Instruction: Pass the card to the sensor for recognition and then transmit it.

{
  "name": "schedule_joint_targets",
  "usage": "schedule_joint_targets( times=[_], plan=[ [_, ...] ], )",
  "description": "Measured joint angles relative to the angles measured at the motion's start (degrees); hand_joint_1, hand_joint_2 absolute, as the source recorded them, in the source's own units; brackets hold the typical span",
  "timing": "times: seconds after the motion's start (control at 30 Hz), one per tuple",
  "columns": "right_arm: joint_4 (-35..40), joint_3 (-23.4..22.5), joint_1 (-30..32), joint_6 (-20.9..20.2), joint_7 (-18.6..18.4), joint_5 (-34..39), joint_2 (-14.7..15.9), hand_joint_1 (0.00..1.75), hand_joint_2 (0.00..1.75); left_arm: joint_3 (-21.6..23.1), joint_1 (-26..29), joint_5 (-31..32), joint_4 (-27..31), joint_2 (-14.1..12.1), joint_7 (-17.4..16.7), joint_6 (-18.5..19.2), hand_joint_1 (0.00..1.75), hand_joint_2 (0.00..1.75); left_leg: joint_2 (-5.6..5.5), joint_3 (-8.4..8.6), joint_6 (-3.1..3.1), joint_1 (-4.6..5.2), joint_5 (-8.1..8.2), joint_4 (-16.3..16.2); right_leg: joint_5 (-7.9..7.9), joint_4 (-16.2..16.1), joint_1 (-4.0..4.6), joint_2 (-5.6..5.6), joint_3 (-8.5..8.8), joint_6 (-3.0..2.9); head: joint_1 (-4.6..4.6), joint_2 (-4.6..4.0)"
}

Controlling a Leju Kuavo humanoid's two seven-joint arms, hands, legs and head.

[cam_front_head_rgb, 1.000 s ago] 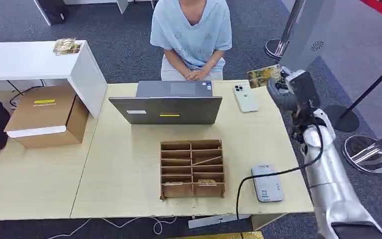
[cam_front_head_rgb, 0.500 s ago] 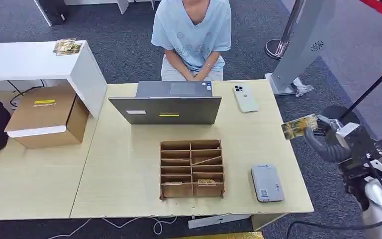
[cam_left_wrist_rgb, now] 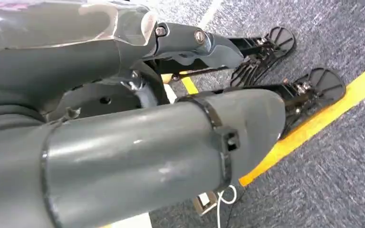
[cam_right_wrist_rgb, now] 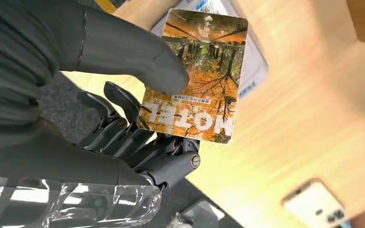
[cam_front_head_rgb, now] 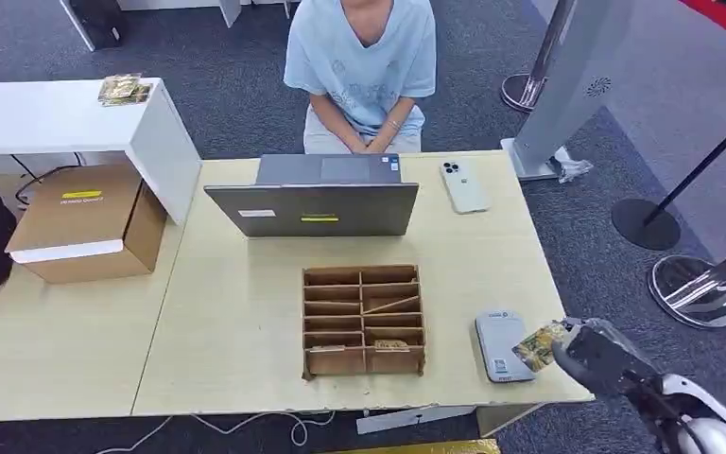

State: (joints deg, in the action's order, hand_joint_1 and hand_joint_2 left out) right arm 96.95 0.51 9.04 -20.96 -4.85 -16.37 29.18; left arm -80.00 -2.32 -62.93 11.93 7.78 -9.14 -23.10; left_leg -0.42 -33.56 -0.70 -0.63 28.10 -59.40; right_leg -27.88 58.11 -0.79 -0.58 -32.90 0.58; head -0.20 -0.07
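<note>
The card, printed with an orange autumn scene and the word HOTEL, is pinched in my right hand at the table's near right corner. It hangs just at the right edge of the grey card sensor, which lies flat on the table. In the right wrist view my thumb presses the card against the dark fingers, with the sensor partly hidden behind it. My left hand hangs beside my body above the carpet and holds nothing.
A person sits behind the table. On it stand a laptop, a white phone and a cardboard slot organizer. A cardboard box is at the left, stanchion bases at the right.
My right hand carried the card from high at the table's far right, down along its right side, to the near right corner by the sensor.
</note>
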Motion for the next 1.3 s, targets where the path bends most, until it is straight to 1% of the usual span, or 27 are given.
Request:
schedule_joint_targets(
  times=[0.07, 0.17, 0.5, 0.57, 0.77, 0.97, 1.23, 1.3],
  plan=[
    [-3.37, 2.50, -2.35, 0.61, 0.13, -0.09, 0.00, 1.75, 1.75, 0.00, -0.01, 0.02, -0.02, 0.00, -0.09, -0.04, 0.00, 0.00, 0.07, 0.06, -0.02, 0.00, -0.01, 0.00, 0.07, 0.00, 0.00, 0.11, -0.02, -0.06, -0.02, 0.00],
    [-6.48, 5.13, -4.02, 1.16, 0.46, 0.57, 0.04, 1.75, 1.75, 0.00, 0.04, 0.00, 0.00, -0.07, -0.39, -0.02, 0.00, 0.00, 0.05, 0.04, 0.01, 0.00, -0.04, -0.01, 0.07, 0.00, 0.00, 0.04, -0.01, -0.05, -0.02, 0.00],
    [-11.74, 8.33, -8.31, 1.88, 0.46, 1.03, 0.37, 1.75, 1.75, 0.00, 0.09, 0.00, 0.00, -0.26, -0.50, 0.15, 0.00, 0.00, 0.06, 0.02, 0.01, 0.00, -0.04, -0.01, 0.06, 0.00, 0.00, 0.07, -0.01, -0.05, -0.02, 0.00],
    [-13.57, 9.46, -10.02, 2.49, 0.46, 0.04, 0.35, 1.75, 1.75, 0.00, 0.08, 0.00, 0.00, -0.28, -0.48, 0.59, 0.00, 0.00, 0.08, 0.05, 0.01, 0.01, -0.04, -0.01, 0.06, 0.00, -0.01, 0.09, -0.02, -0.04, -0.02, 0.00],
    [-16.59, 12.30, -12.83, 6.03, -0.18, -5.88, 0.50, 1.75, 1.75, 0.00, 0.10, 0.00, 0.00, -0.31, -0.37, 1.33, 0.00, 0.00, 0.07, 0.05, 0.02, 0.01, -0.07, -0.01, 0.07, 0.01, -0.01, 0.07, 0.00, -0.04, -0.02, 0.00],
    [-17.96, 14.10, -13.66, 7.76, -0.85, -8.57, 0.68, 1.75, 1.75, 0.00, 0.12, 0.00, 0.00, -0.33, -0.37, 1.68, 0.00, 0.00, 0.05, 0.04, 0.02, 0.00, -0.06, -0.01, 0.06, 0.00, -0.01, 0.05, 0.00, -0.04, -0.02, 0.00],
    [-18.73, 15.19, -13.64, 8.52, -1.14, -10.53, 0.68, 1.75, 1.75, 0.00, 0.13, 0.00, 0.00, -0.24, -0.42, 1.38, 0.00, 0.00, 0.06, 0.04, 0.02, 0.00, -0.06, -0.01, 0.06, 0.00, -0.01, 0.06, 0.00, -0.04, -0.02, 0.00],
    [-18.95, 15.49, -13.68, 8.50, -1.11, -11.43, 0.68, 1.75, 1.75, 0.00, 0.17, 0.00, 0.00, -0.22, -0.42, 2.05, 0.00, 0.00, 0.06, 0.05, 0.02, 0.00, -0.06, -0.01, 0.07, 0.00, -0.01, 0.06, 0.01, -0.04, -0.02, 0.00]
  ],
)
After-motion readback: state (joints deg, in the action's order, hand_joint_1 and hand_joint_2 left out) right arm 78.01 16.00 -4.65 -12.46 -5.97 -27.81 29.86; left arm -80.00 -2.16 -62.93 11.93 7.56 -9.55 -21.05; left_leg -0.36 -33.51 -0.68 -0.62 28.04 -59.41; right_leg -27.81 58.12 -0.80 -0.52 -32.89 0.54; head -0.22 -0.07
